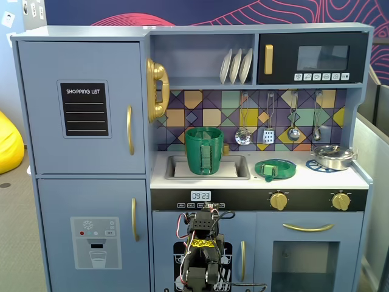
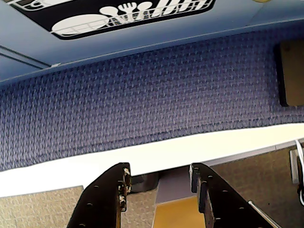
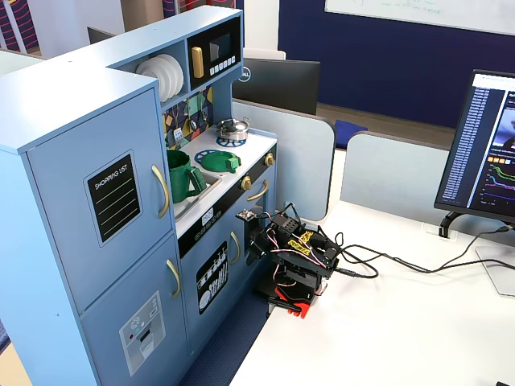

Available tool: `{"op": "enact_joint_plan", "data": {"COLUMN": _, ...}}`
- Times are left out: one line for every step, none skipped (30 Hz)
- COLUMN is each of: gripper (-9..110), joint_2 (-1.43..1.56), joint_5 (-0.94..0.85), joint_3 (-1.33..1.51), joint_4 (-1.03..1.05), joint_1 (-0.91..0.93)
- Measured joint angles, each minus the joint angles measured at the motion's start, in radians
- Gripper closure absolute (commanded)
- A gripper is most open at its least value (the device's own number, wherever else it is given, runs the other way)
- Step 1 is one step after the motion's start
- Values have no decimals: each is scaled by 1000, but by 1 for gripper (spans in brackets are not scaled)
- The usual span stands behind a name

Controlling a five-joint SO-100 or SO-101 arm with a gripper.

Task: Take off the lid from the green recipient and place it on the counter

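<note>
The green recipient (image 1: 204,150) (image 3: 183,177) stands upright in the grey sink with its top uncovered. The lid (image 1: 275,168) (image 3: 219,161), a flat green disc, lies on the white counter (image 1: 340,177) (image 3: 251,151) to the right of the sink, over a burner ring. My arm (image 1: 202,243) (image 3: 294,256) is folded low in front of the toy kitchen, well below the counter. In the wrist view my gripper (image 2: 159,173) is open and empty, facing down past the white table edge to blue carpet. Neither green thing shows in the wrist view.
A silver pot (image 1: 333,156) (image 3: 233,127) with its steel lid sits at the counter's right end. Utensils (image 1: 268,131) hang on the back wall and plates (image 1: 236,66) stand on the shelf above. A monitor (image 3: 491,145) and cables (image 3: 378,261) are on the white table (image 3: 386,330).
</note>
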Motion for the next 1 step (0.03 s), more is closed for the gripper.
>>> {"op": "enact_joint_plan", "data": {"gripper": 95, "joint_2": 0, "joint_5": 0, "joint_3": 0, "joint_4": 0, "joint_1": 0}}
